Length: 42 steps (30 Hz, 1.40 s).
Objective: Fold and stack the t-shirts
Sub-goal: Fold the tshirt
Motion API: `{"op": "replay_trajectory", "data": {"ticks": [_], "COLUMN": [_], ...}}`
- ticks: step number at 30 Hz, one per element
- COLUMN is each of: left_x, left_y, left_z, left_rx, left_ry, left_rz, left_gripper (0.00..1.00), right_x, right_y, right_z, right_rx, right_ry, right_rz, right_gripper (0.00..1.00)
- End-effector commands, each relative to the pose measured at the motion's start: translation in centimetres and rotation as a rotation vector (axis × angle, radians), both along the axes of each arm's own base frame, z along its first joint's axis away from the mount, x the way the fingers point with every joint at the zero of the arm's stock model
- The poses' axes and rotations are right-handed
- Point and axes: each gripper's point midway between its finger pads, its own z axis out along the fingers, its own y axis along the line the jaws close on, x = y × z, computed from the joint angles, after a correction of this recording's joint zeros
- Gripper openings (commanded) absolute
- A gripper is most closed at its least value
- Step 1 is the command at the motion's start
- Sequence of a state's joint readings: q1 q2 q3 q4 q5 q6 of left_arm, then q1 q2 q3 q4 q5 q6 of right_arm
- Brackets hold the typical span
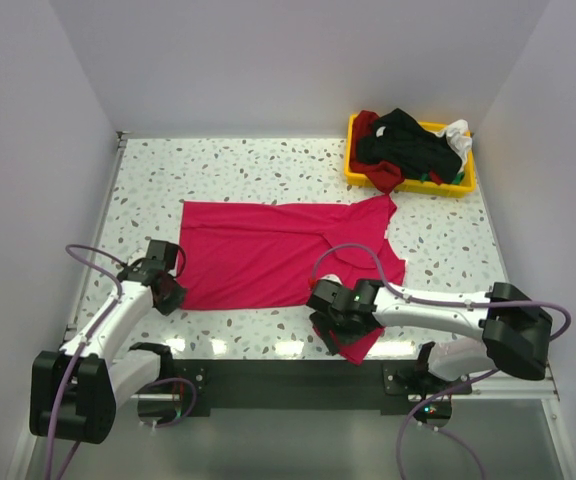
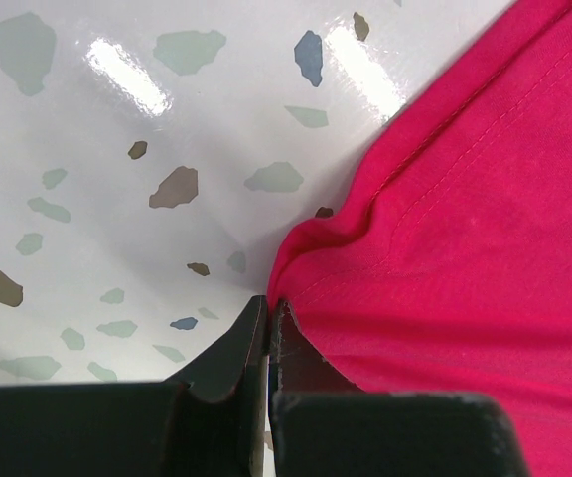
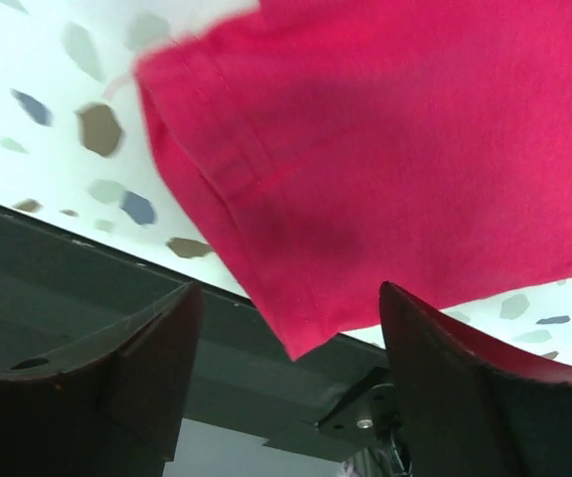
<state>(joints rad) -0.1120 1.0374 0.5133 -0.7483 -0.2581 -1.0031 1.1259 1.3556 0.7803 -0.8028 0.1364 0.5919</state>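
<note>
Your left wrist view shows the left gripper (image 2: pixel 268 303), jaws pinching the hem corner of the crimson-pink t-shirt (image 1: pixel 268 255). The right gripper (image 3: pixel 288 293) has its jaws spread. The shirt lies mid-desk (image 1: pixel 268 165), lengthwise left-right, collar right.

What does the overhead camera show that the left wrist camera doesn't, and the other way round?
Only overhead: the yellow bin heaped with other shirts, the right arm, and the pink shirt spread out whole. Only the left wrist: close up, the left end effector pinched shut on the shirt's corner, cloth puckering there. Both: the pink shirt lying on the speckled table.
</note>
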Motion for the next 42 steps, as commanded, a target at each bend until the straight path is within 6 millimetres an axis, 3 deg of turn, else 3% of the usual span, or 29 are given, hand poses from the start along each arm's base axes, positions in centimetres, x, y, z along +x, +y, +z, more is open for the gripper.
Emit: {"op": "replay_trajectory", "data": {"ticks": [1,6,9,10,12,18,19,22,26,34,42], "left_x": [1.3,1.0,0.9,0.9,0.9,1.5,1.7,2.3,3.4,6.8,11.3], "left_y": [0.5,0.4,0.5,0.5,0.6,0.4,0.3,-0.1,-0.3,-0.3,-0.4], "left_z": [1.4,1.0,0.9,1.0,1.2,1.7,1.8,2.1,3.1,4.8,6.8], "left_rx": [0.032,0.025,0.026,0.029,0.034,0.026,0.023,0.004,0.001,0.022,0.036], "left_ry": [-0.056,-0.042,-0.035,-0.034,-0.039,-0.051,-0.054,-0.071,-0.092,-0.110,-0.180], "left_rz": [0.004,0.008,0.007,0.006,0.010,-0.003,-0.006,-0.018,-0.029,-0.050,-0.072], "left_gripper": [0.00,0.00,0.00,0.00,0.00,0.00,0.00,0.00,0.00,0.00,0.00], "right_x": [-1.7,-2.0,-1.4,-1.3,-0.5,1.3,2.1,3.2,5.1,13.3,19.9], "right_y": [-1.0,-0.6,-1.2,-1.5,-2.4,-3.5,-3.2,-2.7,-2.4,-2.1,-3.2], "right_z": [-1.0,-3.0,-3.8,-3.9,-4.0,-1.5,-0.7,0.8,1.9,5.8,7.4], "right_rx": [-0.022,0.001,-0.059,-0.079,-0.129,-0.190,-0.180,-0.152,-0.102,-0.002,0.015], "right_ry": [0.073,0.092,0.066,0.058,0.017,-0.095,-0.130,-0.156,-0.142,-0.248,-0.303], "right_rz": [-0.037,-0.025,-0.034,-0.051,-0.070,-0.139,-0.154,-0.165,-0.192,-0.279,-0.369], "right_gripper": [0.72,0.65,0.54,0.45,0.38,0.20,0.12,0.02,0.00,0.00,0.00]}}
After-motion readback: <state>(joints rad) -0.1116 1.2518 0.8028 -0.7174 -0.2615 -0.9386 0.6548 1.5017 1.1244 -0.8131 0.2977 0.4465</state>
